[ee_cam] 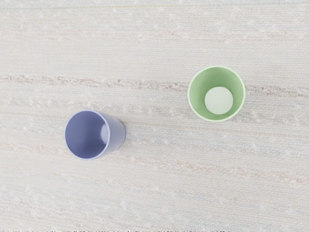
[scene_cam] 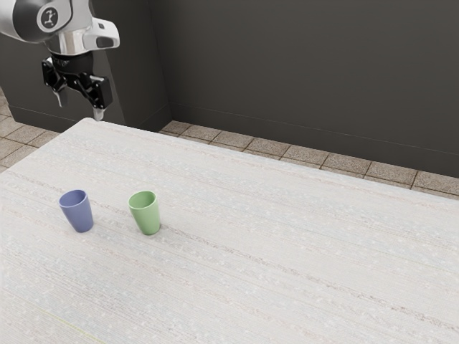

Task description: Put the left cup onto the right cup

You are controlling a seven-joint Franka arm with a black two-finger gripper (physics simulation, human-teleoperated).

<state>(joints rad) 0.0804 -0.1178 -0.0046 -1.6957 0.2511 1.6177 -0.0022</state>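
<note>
A: How do we expect the blue cup [scene_cam: 76, 210] to handle?

B: We judge it light and stiff, with a smooth wall that may be slippery. It widens toward the rim, so we would pinch one side of the rim, one finger inside and one outside, or take the wall just under it.

A: Its look?

B: Lavender-blue, upright, mouth open, hollow and bare inside in the wrist view [ee_cam: 91, 134].

A: Where is it?

B: On the table [scene_cam: 287, 272], at nine o'clock of the green cup [scene_cam: 144, 212], near but apart.

A: And our gripper [scene_cam: 77, 105]?

B: High at twelve o'clock over the blue cup, well apart, fingers spread, holding nothing.
</note>
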